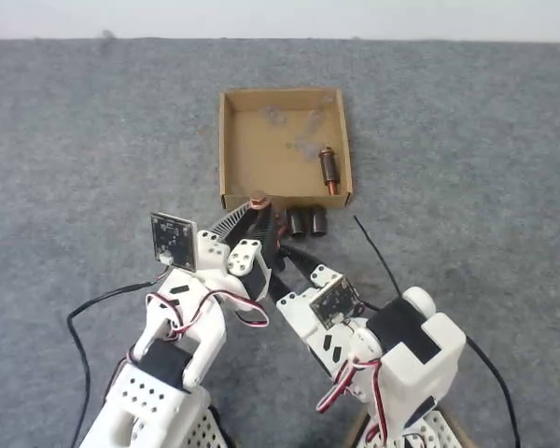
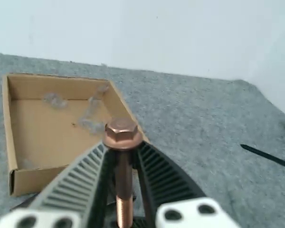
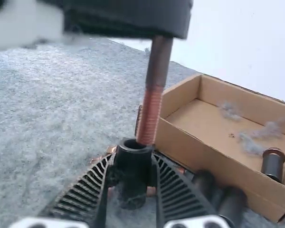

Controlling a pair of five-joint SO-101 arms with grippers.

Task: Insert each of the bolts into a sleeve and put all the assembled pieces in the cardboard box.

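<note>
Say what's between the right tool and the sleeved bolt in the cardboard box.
Two loose black cylindrical sleeves and the box's front wall, seen in right wrist view.

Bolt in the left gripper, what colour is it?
Copper bolt, best in left wrist view.

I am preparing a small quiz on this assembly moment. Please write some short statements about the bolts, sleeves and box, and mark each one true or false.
1. The left gripper holds a bolt. True.
2. The right gripper is empty. False: it is shut on a sleeve.
3. The cardboard box holds one assembled piece. True.
4. Two spare sleeves lie inside the box. False: they lie outside, beside its wall.
</note>
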